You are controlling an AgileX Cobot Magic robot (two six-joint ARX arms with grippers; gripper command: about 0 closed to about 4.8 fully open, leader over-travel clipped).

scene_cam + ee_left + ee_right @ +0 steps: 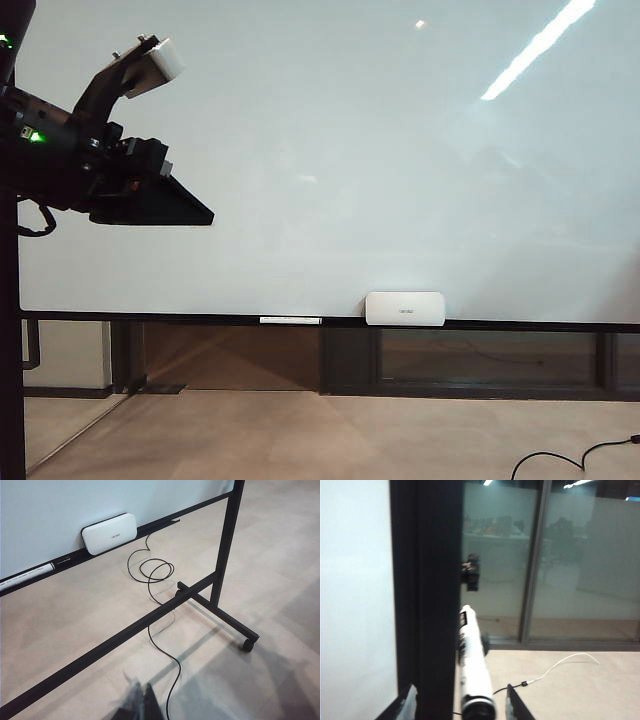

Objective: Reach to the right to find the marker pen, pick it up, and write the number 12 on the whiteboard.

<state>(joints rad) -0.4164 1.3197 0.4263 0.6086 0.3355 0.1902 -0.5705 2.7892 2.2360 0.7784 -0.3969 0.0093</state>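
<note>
The whiteboard (380,160) is a large glossy pale board in a dark frame that fills the exterior view. In the right wrist view the marker pen (472,665), white-barrelled with dark lettering and a black band, points away beside the board's black side frame (427,595). My right gripper (462,705) is open, its fingers either side of both the frame and the pen, touching neither. It is out of the exterior view. My left gripper (195,212) hangs at the upper left before the board, its tips (142,702) shut on nothing.
A small white rounded box (405,308) and a thin white stick (290,320) rest on the board's tray. The board's wheeled black stand (220,615) and a looping black cable (155,575) lie on the floor. Glass partitions (560,565) stand behind the marker.
</note>
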